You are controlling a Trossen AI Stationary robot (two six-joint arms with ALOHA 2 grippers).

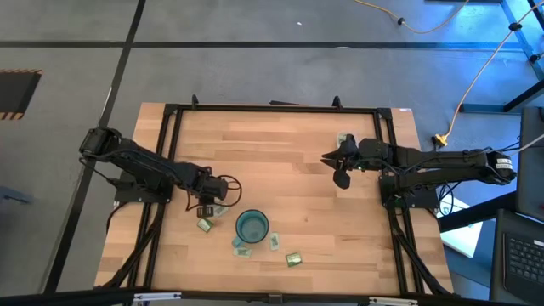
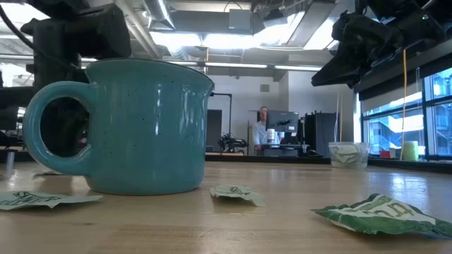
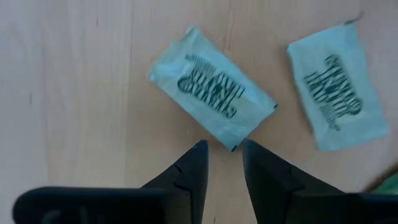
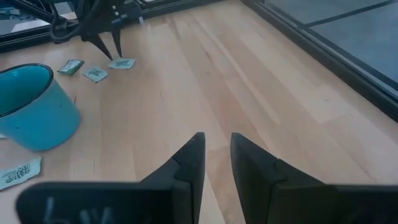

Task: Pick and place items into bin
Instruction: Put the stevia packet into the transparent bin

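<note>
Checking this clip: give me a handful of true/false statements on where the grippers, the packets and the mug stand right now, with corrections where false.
1. The left gripper is poised over a pale green packet lying flat on the table. True.
2. The left gripper already holds a packet off the table. False: nothing is between its open fingers and the packet lies on the wood.
3. The right gripper is empty, above bare wood. True.
4. The teal mug lies tipped on its side. False: it stands upright.
5. All packets are inside the mug. False: several lie loose on the table around it.
</note>
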